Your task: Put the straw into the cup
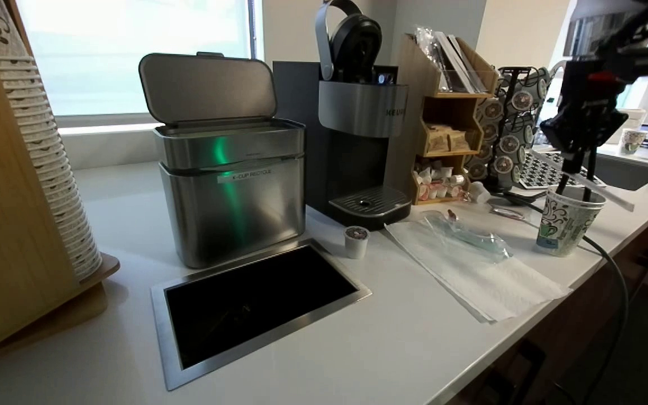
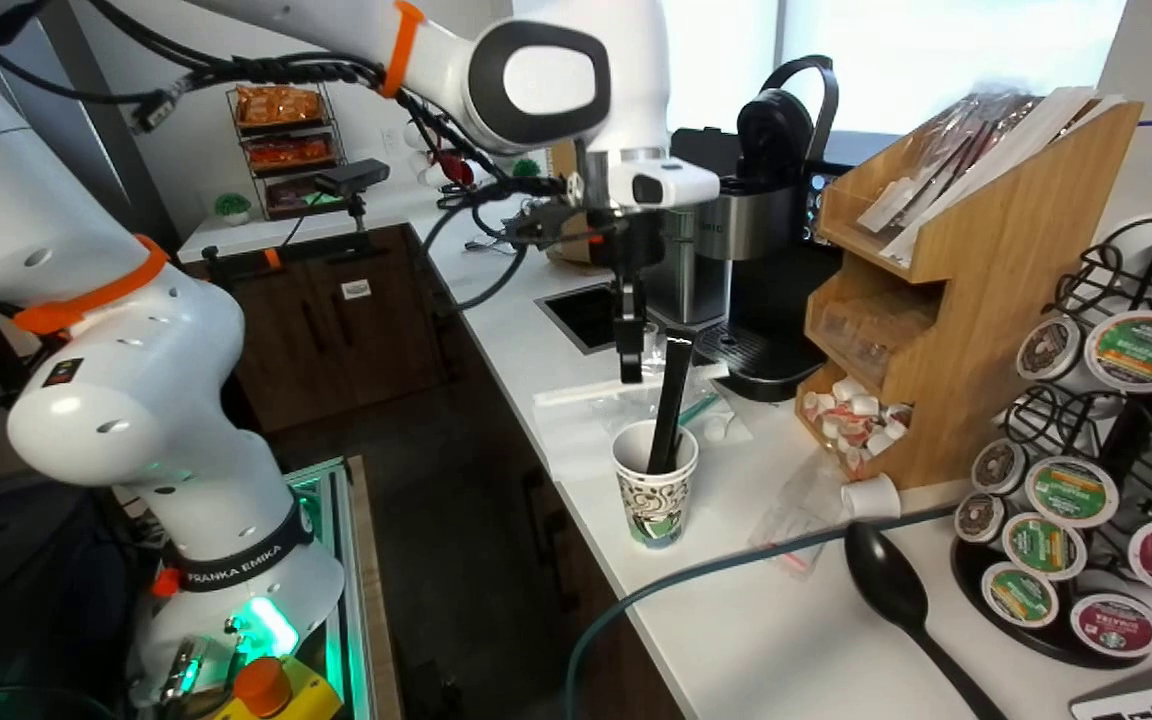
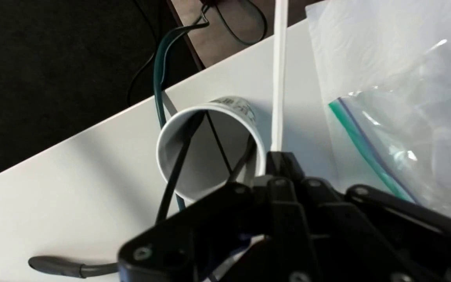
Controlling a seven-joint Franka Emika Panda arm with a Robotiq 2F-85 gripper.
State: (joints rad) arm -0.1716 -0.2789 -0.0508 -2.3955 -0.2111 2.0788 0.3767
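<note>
The cup [image 1: 565, 232] is a paper cup with a leaf pattern, upright near the counter's front edge. It also shows in an exterior view [image 2: 656, 505] and in the wrist view [image 3: 236, 105]. Black utensil handles [image 2: 672, 400] stand in it; the wrist view shows them too [image 3: 175, 168]. My gripper [image 3: 282, 162] is shut on the white straw [image 3: 279, 78] near its middle. In the exterior views the gripper [image 1: 572, 164] [image 2: 630, 372] holds the straw [image 1: 611, 194] [image 2: 581, 392] nearly level, slightly tilted, above rim height. In the wrist view the fingertips appear beside the rim.
A napkin [image 1: 493, 281] and clear plastic bag [image 1: 470, 233] lie beside the cup. A green hose [image 2: 736, 560] runs around it. A black spoon [image 2: 891, 580], pod rack [image 2: 1136, 450], wooden organizer [image 2: 996, 300], coffee machine [image 1: 358, 112] and open steel bin [image 1: 234, 197] stand around.
</note>
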